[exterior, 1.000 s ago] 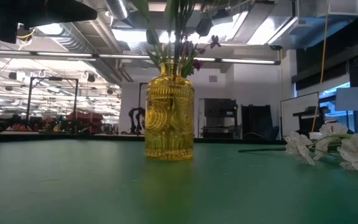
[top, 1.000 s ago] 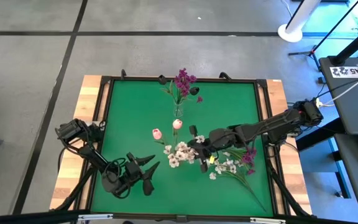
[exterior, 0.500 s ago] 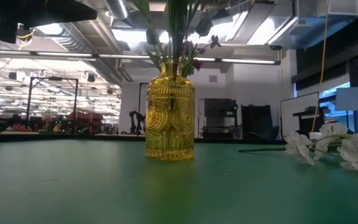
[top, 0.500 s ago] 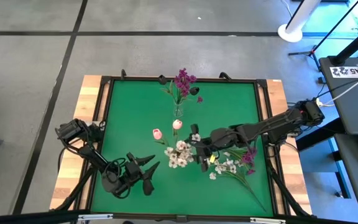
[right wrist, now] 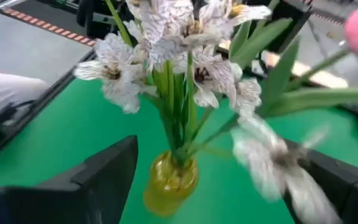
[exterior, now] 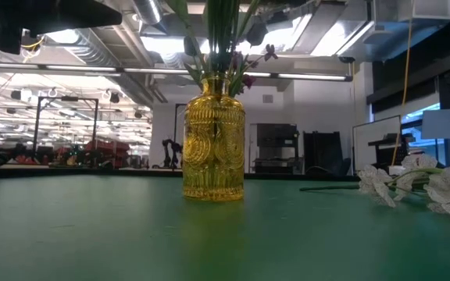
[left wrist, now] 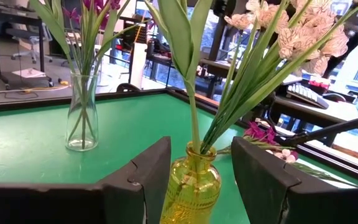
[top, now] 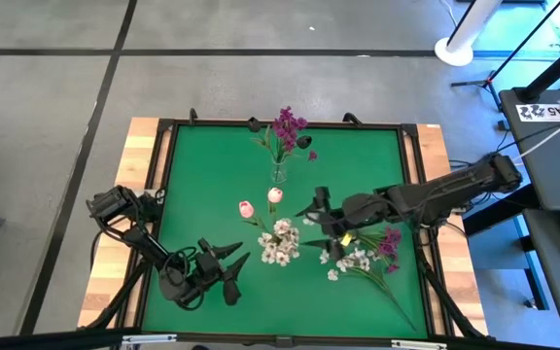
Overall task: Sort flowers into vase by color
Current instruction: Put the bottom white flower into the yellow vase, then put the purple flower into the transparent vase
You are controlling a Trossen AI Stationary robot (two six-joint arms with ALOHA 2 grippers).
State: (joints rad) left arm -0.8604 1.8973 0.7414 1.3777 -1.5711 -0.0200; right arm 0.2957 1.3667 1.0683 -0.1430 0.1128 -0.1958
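My right gripper [top: 325, 216] hangs just beside the yellow vase [top: 282, 243] of white flowers [top: 281, 240], jaws wide, holding nothing. Left gripper [top: 231, 270] waits near the table [top: 202, 175] front, jaws open and empty. Loose flowers [top: 369, 255] lie right.

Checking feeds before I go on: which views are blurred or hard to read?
Right wrist view: white blossoms and yellow vase smeared by motion. Low view: vase backlit, flowers at the edge soft. High and left wrist views: sharp.

Two dark jointed arms [top: 426, 194]; black cabling
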